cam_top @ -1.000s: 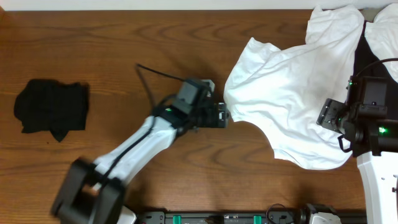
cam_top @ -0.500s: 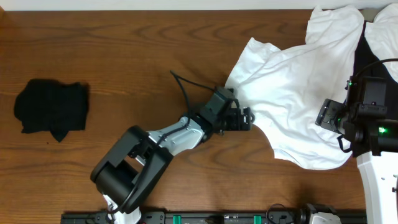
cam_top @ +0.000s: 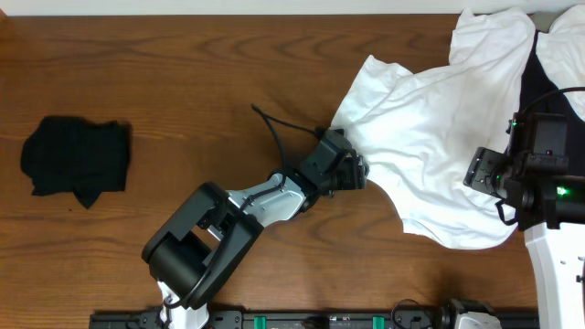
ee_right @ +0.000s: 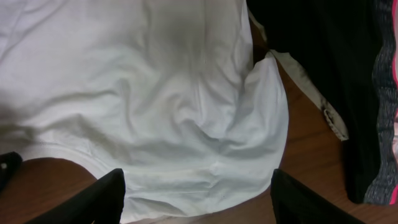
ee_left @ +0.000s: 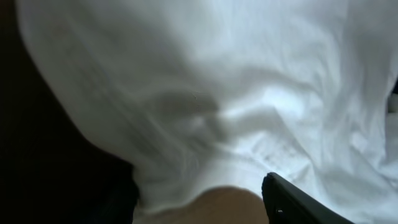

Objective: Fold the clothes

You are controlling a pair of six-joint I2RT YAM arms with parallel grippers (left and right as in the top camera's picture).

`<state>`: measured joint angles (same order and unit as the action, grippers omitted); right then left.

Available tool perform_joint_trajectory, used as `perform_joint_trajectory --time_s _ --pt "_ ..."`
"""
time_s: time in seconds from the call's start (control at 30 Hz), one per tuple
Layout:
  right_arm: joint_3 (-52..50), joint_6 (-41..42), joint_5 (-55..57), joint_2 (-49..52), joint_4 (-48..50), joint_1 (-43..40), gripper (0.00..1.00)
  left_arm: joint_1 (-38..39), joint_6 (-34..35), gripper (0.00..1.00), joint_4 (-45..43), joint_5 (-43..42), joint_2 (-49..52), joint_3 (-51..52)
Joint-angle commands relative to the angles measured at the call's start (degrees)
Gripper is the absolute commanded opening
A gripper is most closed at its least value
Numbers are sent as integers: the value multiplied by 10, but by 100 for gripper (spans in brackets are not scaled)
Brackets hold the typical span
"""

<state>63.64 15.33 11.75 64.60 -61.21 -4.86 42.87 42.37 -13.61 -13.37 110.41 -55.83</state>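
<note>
The clothes, a white T-shirt, lie rumpled on the right half of the wooden table. My left gripper is at the shirt's left edge. In the left wrist view the white cloth fills the frame, and its edge lies between the two dark fingers, which stand apart. My right gripper hovers over the shirt's lower right part. It is open, with the shirt's hem lying between its spread fingers, untouched.
A small black folded garment lies at the far left. A large black garment with pale cloth on it is heaped at the right edge, under the shirt's far side, and it shows in the right wrist view.
My left arm has swung right and reached the shirt's left edge, and its jaws have narrowed around the cloth. The right arm and the shirt have not moved.
</note>
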Motion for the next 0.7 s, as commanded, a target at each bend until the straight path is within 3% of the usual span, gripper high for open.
perform_joint_trajectory --time_s 0.0,0.3,0.43,0.57,0.67 --pt "1 5 0 -2 -1 -7 72 1 2 65 -8 57 9 -1" --pt "1 5 -2 -2 -1 -7 72 1 2 45 -15 75 9 -1" --pt "1 5 -2 -2 -1 -7 71 1 2 15 -24 75 9 -1" --pt "1 5 -2 -2 -1 -7 72 1 2 7 -23 74 9 -1" --pt "1 5 -2 -2 -1 -7 72 1 2 6 -21 74 9 -1"
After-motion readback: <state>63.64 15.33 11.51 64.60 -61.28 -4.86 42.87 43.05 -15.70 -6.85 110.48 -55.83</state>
